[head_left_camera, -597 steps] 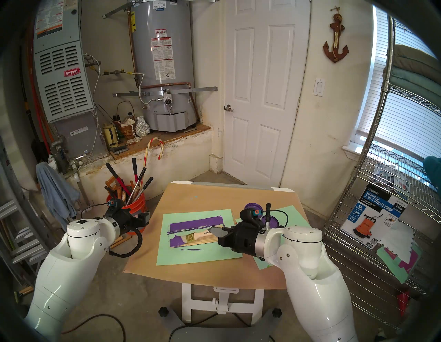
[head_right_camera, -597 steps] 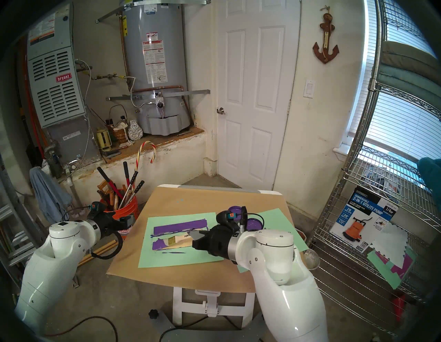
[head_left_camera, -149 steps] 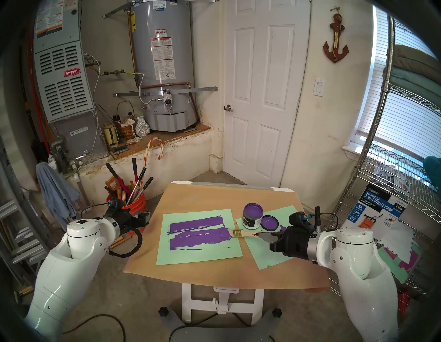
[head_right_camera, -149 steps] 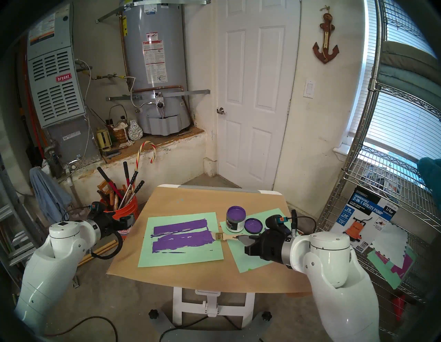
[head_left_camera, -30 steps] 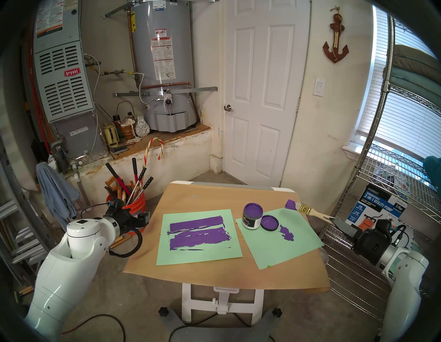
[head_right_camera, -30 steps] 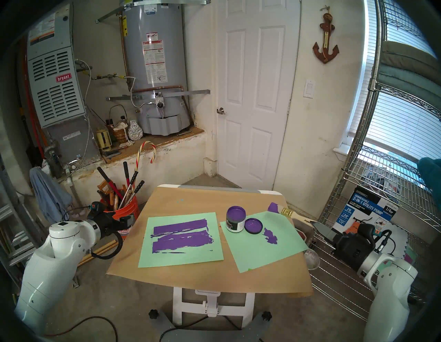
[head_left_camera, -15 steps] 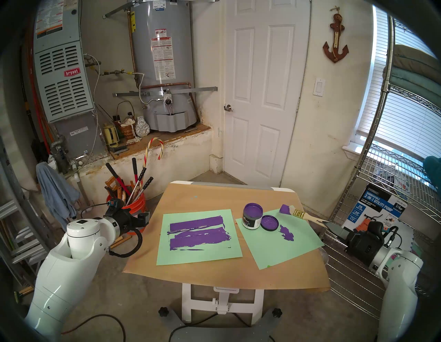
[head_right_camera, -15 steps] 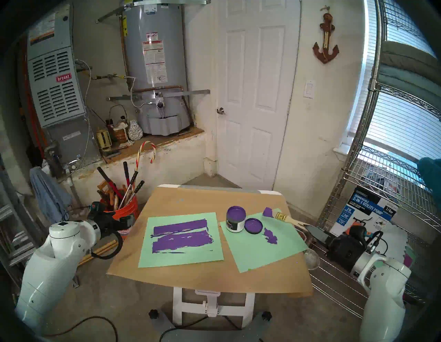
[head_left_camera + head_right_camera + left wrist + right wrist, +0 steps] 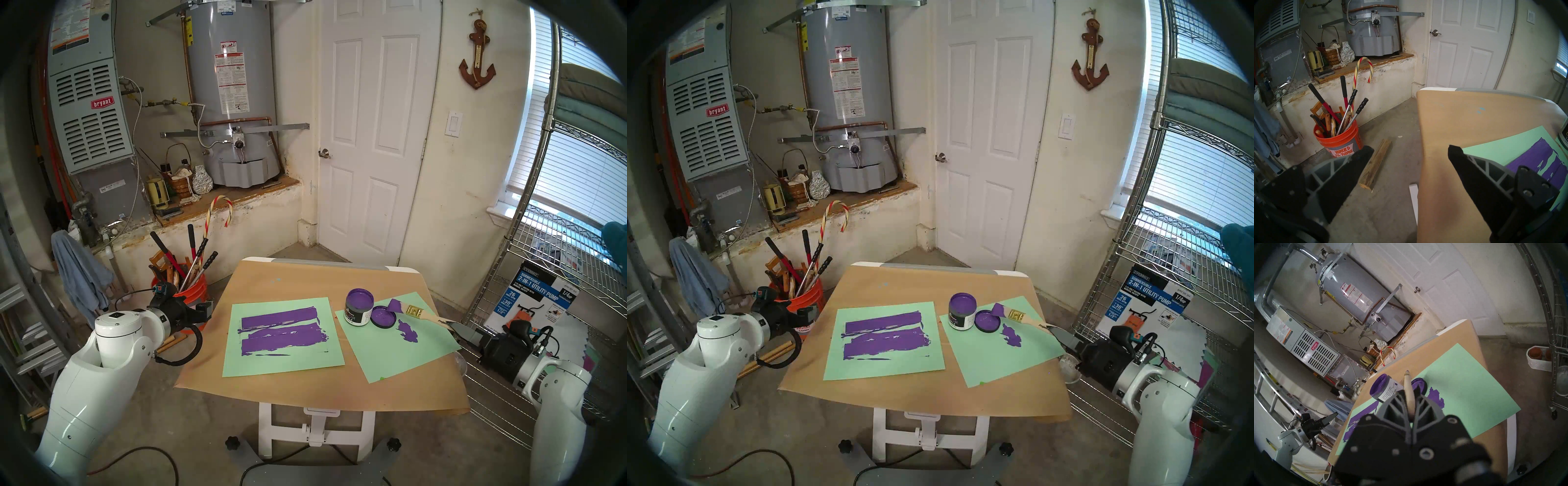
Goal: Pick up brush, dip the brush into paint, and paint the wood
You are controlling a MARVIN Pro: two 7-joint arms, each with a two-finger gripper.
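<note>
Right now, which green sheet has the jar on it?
The right green sheet, the tilted one with the jar, lid and a small purple smear; the left sheet carries the purple stripes.

My table (image 9: 400,269) wears brown paper (image 9: 305,383). Two green sheets (image 9: 281,359) (image 9: 420,346) lie on it. The paint jar (image 9: 359,307) and lid (image 9: 382,316) sit on the right sheet.

Glossy white arm shells (image 9: 84,383) end in silver wrist rings and black grippers with grey ribbed fingers (image 9: 1342,168); looping black cables plug into teal-and-orange connectors (image 9: 158,289).
</note>
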